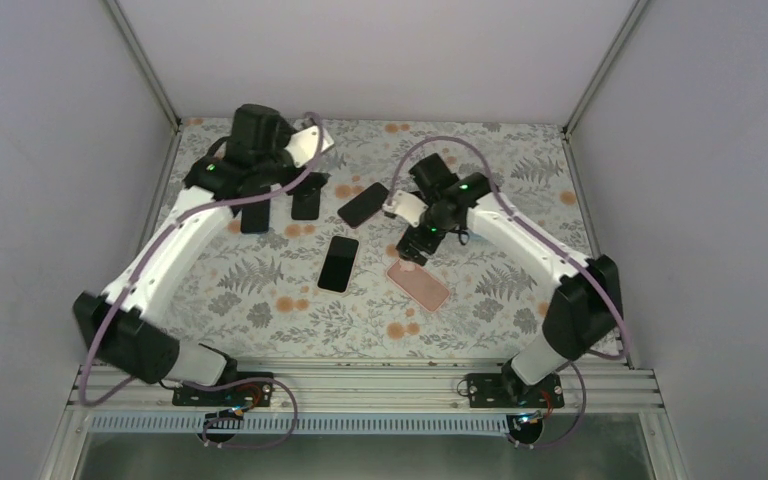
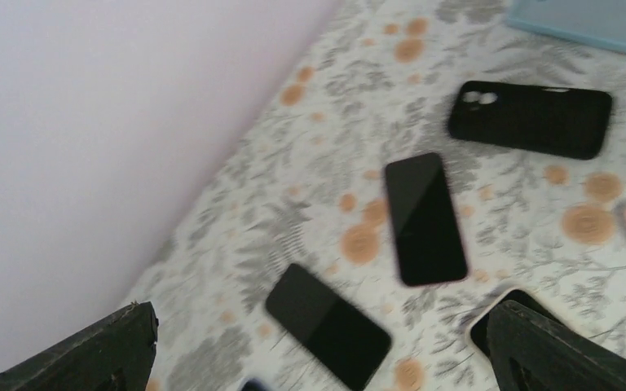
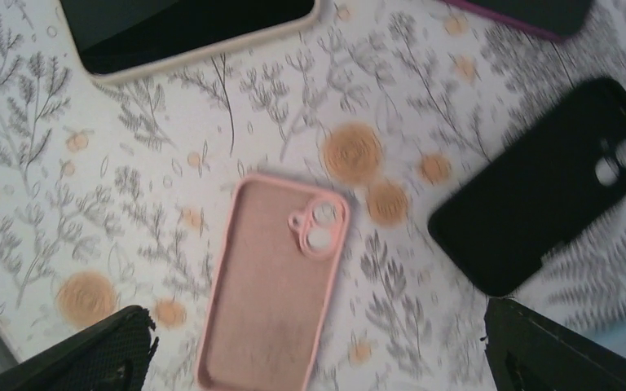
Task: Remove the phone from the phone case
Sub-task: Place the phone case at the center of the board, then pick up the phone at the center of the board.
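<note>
right wrist view: the pink phone case [image 3: 265,269] lies flat and empty, two round camera holes showing, between the right gripper's [image 3: 314,314] widely parted fingers, untouched.

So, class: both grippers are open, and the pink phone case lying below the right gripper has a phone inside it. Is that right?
Not quite. The pink phone case is empty: the right wrist view shows its bare inside and its open camera holes. The rest stands: the left gripper and the right gripper are both open, and the case lies below the right one.
</note>
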Controlling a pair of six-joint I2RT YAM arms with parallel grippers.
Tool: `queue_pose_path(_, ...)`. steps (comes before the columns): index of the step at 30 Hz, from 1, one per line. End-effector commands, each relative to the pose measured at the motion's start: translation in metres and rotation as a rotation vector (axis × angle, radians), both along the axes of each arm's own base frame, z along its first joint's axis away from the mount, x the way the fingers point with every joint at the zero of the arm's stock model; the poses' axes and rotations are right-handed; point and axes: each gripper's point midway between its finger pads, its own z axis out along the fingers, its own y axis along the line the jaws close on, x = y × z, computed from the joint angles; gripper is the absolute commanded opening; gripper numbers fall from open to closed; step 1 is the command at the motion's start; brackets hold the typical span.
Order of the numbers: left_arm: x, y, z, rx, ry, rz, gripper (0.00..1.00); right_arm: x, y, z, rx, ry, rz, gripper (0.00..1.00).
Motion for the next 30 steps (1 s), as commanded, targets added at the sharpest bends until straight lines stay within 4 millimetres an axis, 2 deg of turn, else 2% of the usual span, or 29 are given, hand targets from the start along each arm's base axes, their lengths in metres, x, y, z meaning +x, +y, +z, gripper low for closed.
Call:
queue_pose_path(1, -0.008, 0.053, -0.029, 0.096, 0.026, 0.208, 1.0, 0.024, 0.057, -0.006, 0.064, -0.112, 0.053, 1.0)
queue_pose_path(3, -0.002, 0.094, -0.037, 0.148, -0.01, 0.362, 1.0, 0.028, 0.086, -0.022, 0.062, -0.13, 0.085, 1.0)
queue_pose_path(7, 0.004, 0.166, -0.027, 0.084, -0.055, 0.598, 1.0, 0.032, 0.143, -0.042, 0.049, -0.191, 0.171, 1.0)
queue_pose_path(10, 0.0, 0.196, -0.021, 0.043, -0.094, 0.685, 1.0, 0.032, 0.178, -0.057, 0.018, -0.273, 0.234, 1.0)
queue_pose_path(15, -0.007, 0.209, -0.016, 0.002, -0.105, 0.718, 1.0, 0.034, 0.223, -0.081, -0.021, -0.294, 0.268, 1.0)
queue_pose_path(21, -0.01, 0.217, -0.016, 0.011, -0.114, 0.746, 1.0, 0.042, 0.248, -0.101, -0.045, -0.346, 0.274, 1.0)
queue_pose_path(25, -0.01, 0.219, -0.015, 0.006, -0.119, 0.749, 1.0, 0.04, 0.25, -0.113, -0.069, -0.353, 0.29, 1.0)
queue_pose_path(30, -0.008, 0.217, -0.021, -0.003, -0.098, 0.739, 1.0, 0.029, 0.231, -0.128, -0.123, -0.325, 0.312, 1.0)
